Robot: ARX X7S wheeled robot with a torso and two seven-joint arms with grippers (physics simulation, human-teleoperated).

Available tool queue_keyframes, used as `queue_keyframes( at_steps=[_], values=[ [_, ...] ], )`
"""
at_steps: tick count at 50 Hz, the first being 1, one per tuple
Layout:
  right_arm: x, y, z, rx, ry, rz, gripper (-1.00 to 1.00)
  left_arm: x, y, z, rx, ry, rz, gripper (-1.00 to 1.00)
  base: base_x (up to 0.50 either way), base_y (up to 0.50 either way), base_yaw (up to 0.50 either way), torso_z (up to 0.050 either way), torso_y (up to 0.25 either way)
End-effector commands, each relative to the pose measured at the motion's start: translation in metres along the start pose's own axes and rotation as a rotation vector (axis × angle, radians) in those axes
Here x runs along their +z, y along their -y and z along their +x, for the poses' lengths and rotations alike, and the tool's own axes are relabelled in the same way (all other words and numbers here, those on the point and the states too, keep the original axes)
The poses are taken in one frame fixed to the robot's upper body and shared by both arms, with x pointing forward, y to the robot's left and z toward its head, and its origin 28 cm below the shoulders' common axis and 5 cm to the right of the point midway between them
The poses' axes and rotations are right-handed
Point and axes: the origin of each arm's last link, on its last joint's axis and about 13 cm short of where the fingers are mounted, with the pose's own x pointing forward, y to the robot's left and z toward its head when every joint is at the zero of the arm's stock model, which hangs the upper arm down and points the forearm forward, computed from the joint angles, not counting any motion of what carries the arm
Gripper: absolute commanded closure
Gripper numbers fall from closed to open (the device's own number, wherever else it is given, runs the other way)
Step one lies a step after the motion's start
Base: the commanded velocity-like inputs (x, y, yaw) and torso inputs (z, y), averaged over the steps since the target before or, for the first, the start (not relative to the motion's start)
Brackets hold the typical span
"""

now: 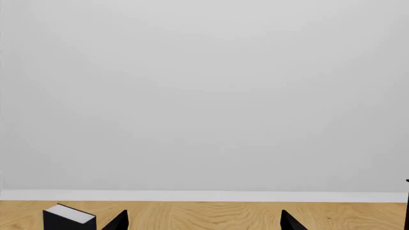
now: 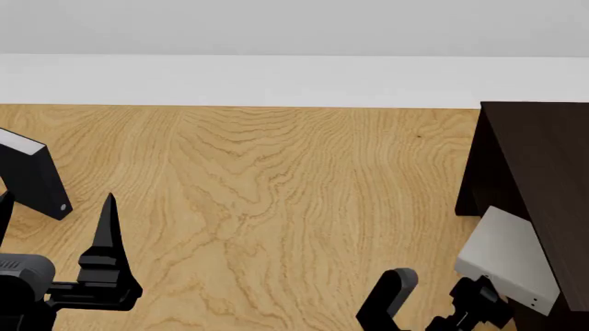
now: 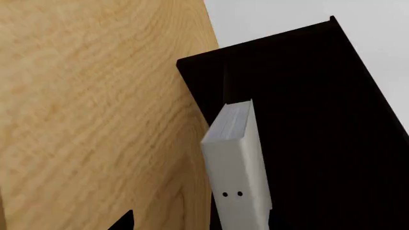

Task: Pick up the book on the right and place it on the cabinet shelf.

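One grey book (image 3: 238, 163) lies partly inside the cabinet (image 2: 538, 158); right end effector (image 2: 478, 303) grip unclear; left end effector (image 2: 55, 227) wide.

Black book (image 2: 32, 181) upright on wooden tabletop (image 2: 276, 200), far left; white wall (image 1: 204, 96) behind.

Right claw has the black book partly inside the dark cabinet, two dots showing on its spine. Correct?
Not quite: the book at the right claw is light grey, not black. The right wrist view shows it partly inside the dark cabinet, two dots on its spine. The black book stands by the left claw in the head view.
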Motion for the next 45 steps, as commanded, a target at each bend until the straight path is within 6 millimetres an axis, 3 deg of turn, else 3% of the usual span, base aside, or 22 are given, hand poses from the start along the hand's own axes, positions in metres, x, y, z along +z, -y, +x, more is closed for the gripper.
queue_keyframes(
  at_steps=[1,11,45],
  values=[
    [0.006,-0.001,0.017,0.002,-0.016,0.001,-1.00,-0.002,0.000,0.002,-0.003,-0.003,0.016,-1.00,0.00,0.00,0.00,0.000,0.000],
    [0.009,-0.003,0.031,0.034,-0.031,-0.008,-1.00,-0.003,-0.001,0.003,0.003,-0.007,0.016,-1.00,0.00,0.00,0.00,0.000,0.000],
    [0.000,0.018,0.041,0.012,-0.135,0.005,-1.00,-0.001,-0.003,-0.001,0.014,-0.002,0.019,-1.00,0.01,0.00,0.00,-0.003,0.000]
  ],
)
